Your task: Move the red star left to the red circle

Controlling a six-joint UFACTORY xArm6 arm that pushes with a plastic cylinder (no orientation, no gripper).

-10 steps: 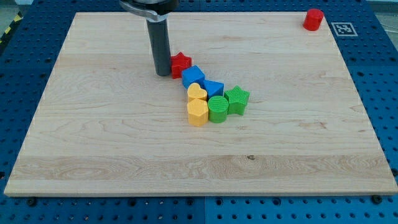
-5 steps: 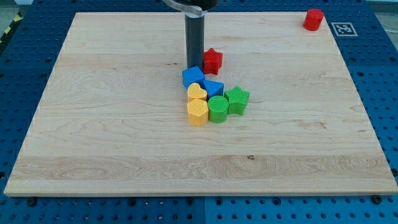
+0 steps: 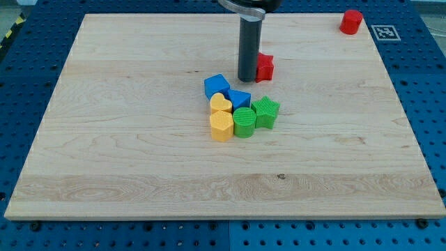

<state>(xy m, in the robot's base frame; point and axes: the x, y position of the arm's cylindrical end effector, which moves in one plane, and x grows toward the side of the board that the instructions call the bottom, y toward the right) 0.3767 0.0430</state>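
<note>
The red star (image 3: 265, 67) lies on the wooden board (image 3: 125, 146), above the middle cluster of blocks. My tip (image 3: 247, 79) rests on the board, touching the star's left side. The rod partly hides the star's left edge. The red circle (image 3: 351, 21) sits at the board's top right corner, far to the right and above the star.
A cluster sits just below and left of my tip: a blue cube (image 3: 217, 86), a blue block (image 3: 239, 98), a yellow heart, a yellow hexagon, a green cylinder (image 3: 244, 121) and a green star (image 3: 266, 111). A fiducial tag (image 3: 386, 31) lies off the board's top right.
My tip has slid to the right and pushed the red star along with it, away from the blue cube and nearer the red circle. The cluster has not moved.
</note>
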